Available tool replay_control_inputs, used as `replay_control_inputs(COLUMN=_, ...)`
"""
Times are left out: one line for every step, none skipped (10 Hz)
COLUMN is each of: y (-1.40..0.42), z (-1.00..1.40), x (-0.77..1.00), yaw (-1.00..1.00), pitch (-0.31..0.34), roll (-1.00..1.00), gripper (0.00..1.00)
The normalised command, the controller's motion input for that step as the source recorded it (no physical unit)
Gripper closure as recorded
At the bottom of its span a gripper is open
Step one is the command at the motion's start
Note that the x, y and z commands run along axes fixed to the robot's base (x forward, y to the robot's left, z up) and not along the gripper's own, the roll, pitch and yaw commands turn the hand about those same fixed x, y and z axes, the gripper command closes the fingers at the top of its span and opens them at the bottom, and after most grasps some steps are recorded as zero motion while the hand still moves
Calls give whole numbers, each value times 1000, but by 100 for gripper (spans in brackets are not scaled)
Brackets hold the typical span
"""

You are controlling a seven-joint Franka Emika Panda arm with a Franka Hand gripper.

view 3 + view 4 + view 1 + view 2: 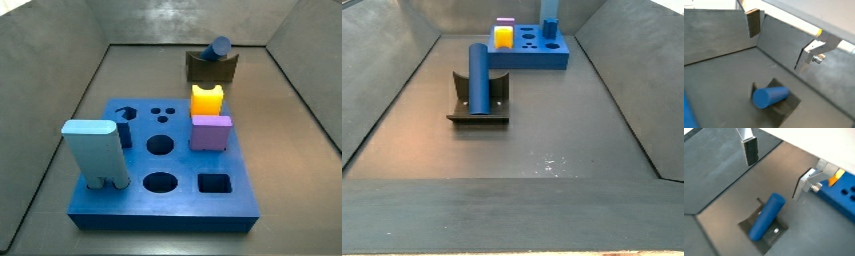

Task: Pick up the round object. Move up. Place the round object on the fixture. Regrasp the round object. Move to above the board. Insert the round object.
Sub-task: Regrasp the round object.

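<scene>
My gripper (781, 37) hangs above the floor with nothing between the fingers; the two silver plates stand wide apart, one finger (753, 22) and the other finger (811, 54) both clear of every piece. In the first wrist view the gap between them is mostly grey wall, in the second mostly bare floor. The gripper does not appear in either side view.

Left to right in a side view: the pale blue block (95, 152) stands upright in the board (160, 205) at its left edge; round holes sit mid-board; the purple block (211, 131) and the yellow peg (207, 99) stand on the right half. Behind the board, just beyond the yellow peg, the fixture (211, 68) stands on the floor.

The round object (478, 76) rests in the fixture's notch, lying along it, with one flat end (762, 98) facing a wrist camera. It overhangs the fixture at one end. Fixture and board are apart, floor showing between them (523, 85).
</scene>
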Motion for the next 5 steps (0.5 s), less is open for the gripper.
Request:
replay_control_inputs(y=-28, z=0, x=47, yaw=20, pitch=52, roll=1000, gripper=0)
replay_control_inputs(y=-29, z=-5, x=61, yaw=26, pitch=67, roll=1000, gripper=0)
replay_control_inputs(y=-35, z=-6, x=76, yaw=36, pitch=94, roll=1000, gripper=0)
replay_control_inputs(y=-38, z=-1, x=87, yaw=47, pitch=119, roll=1000, gripper=0)
replay_control_inputs(y=-42, z=-1, x=93, yaw=64, pitch=146, roll=1000, gripper=0)
